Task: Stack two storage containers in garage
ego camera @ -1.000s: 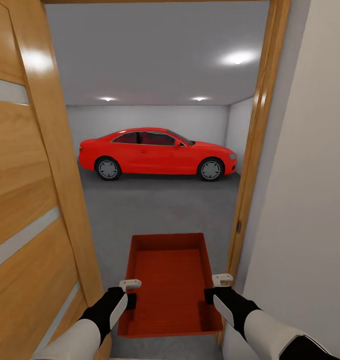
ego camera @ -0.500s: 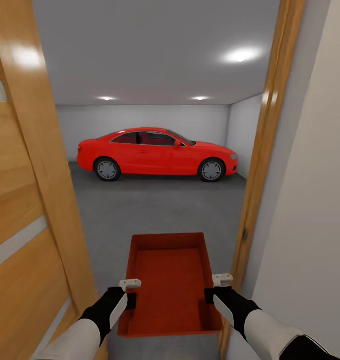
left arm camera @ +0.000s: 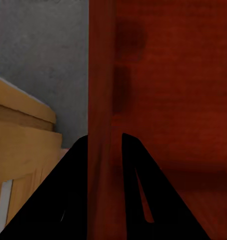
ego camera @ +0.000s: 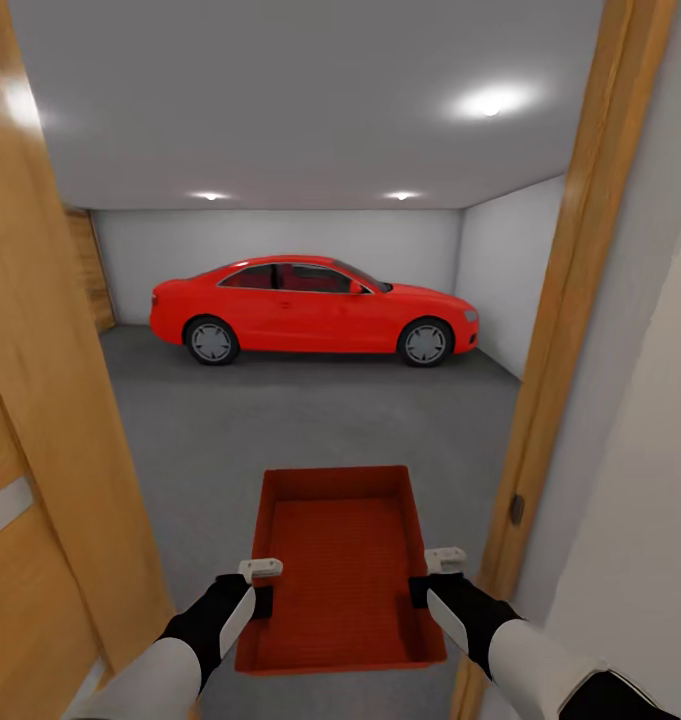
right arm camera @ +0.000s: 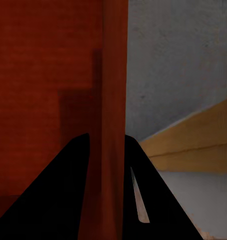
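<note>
Head view looks through a doorway into the garage: an orange-red storage container (ego camera: 340, 565) is carried level in front of the robot, above the dark grey floor (ego camera: 310, 430), with its long sides running near to far. The left gripper (ego camera: 261, 590) is clamped on the container's left wall near the near end, and the right gripper (ego camera: 428, 580) is clamped on the right wall opposite it. In the left wrist view one finger sits on each side of the thin red wall (left arm camera: 101, 100), pressed onto it; the right wrist view shows the same pinch on the other wall (right arm camera: 115, 90).

A wooden door (ego camera: 40, 420) stands open at the left, and the door frame (ego camera: 570, 330) rises close at the right, just beside the right arm. Far across the floor a red car (ego camera: 310, 308) is parked side-on against the back wall, with open floor between it and the container.

The step in hand appears to be the carry into the garage with one container. The second container cannot be seen here, so I cannot say which of the two this is. Next, the robot would need to pass the frame without clipping the right elbow, then lower the container flat on open floor well short of the car before releasing both walls.
</note>
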Controlling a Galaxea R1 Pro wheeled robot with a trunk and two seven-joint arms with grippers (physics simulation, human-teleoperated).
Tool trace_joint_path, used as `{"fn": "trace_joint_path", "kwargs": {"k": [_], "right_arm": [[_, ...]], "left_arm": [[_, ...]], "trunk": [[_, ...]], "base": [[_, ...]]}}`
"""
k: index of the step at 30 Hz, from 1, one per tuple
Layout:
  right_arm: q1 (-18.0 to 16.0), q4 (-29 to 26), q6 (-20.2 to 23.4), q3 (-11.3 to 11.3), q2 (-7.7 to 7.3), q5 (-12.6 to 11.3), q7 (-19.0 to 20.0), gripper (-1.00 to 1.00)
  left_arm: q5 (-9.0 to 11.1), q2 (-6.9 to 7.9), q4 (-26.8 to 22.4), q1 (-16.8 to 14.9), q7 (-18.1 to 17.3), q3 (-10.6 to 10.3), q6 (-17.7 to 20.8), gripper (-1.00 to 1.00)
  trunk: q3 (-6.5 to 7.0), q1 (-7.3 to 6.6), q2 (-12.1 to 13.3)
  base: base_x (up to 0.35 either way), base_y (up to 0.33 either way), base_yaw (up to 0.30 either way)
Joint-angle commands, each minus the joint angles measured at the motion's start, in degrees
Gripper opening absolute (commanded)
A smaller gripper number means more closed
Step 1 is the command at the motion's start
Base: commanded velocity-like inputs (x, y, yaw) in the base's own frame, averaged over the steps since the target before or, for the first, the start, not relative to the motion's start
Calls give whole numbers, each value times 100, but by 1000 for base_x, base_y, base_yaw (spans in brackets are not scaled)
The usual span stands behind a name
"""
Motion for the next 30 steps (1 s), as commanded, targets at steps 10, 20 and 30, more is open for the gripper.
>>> {"fn": "trace_joint_path", "kwargs": {"k": [10, 20, 30], "right_arm": [[-7, -29, -149, 64, -4, -4, -37, -100], [-7, -29, -149, 64, -6, -4, -37, -100], [-7, -29, -149, 64, -4, -4, -37, -100]], "left_arm": [[-88, 283, 60, 4, 89, -34, 49, -100], [-88, 277, 60, 4, 89, -34, 49, -100], [-92, 277, 60, 4, 97, -34, 49, -100]], "trunk": [[-1, 5, -3], [-1, 5, -3], [-1, 5, -3]], "base": [[320, 0, 0], [118, 44, 0], [33, 61, 0]]}}
